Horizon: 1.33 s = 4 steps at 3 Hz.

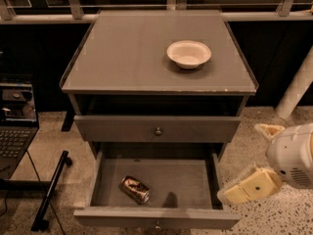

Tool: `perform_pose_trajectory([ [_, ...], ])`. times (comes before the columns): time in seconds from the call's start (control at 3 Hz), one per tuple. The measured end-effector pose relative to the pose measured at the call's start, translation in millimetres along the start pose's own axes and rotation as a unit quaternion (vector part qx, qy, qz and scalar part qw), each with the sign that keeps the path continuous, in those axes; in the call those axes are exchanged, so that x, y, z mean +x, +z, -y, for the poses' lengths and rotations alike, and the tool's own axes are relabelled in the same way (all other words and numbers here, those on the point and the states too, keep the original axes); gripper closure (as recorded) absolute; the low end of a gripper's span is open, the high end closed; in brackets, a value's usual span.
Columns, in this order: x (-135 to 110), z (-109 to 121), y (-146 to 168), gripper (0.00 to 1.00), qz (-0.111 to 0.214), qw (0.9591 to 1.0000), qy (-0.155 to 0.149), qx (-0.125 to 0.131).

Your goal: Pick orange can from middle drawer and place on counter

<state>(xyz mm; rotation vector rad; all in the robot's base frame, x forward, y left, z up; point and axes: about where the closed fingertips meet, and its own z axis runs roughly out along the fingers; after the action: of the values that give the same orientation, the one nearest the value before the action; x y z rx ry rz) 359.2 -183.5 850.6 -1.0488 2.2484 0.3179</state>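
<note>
Spreading across the cabinet top, the counter [122, 53] offers broad flat room for setting a can down. Below it the middle drawer [190, 180] stands pulled out, so its floor is reachable from above. The gripper [240, 163] hangs just right of the drawer, fingers spread wide and empty. A white bowl [189, 53] sits on the counter's right half. The orange can [135, 188] lies on its side, front left in the drawer.

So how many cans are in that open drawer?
1: the orange can lies on its side, front left on the floor of the middle drawer; none seems hidden. The tool hangs open just outside the drawer's right wall.
</note>
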Motion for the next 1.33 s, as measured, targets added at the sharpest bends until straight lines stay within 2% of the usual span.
perform_pose_trajectory([
  [0.33,-1.3,-0.2,0.5,0.0,0.0,1.0,-0.001,-0.001],
  [0.67,10.4,0.0,16.9,0.0,0.015,0.9995,0.024,0.013],
  [1.0,47.9,-21.7,81.6,0.0,0.043,0.9963,0.075,-0.007],
  [1.33,67.6,-28.9,136.0,0.0,0.063,0.993,0.099,-0.008],
])
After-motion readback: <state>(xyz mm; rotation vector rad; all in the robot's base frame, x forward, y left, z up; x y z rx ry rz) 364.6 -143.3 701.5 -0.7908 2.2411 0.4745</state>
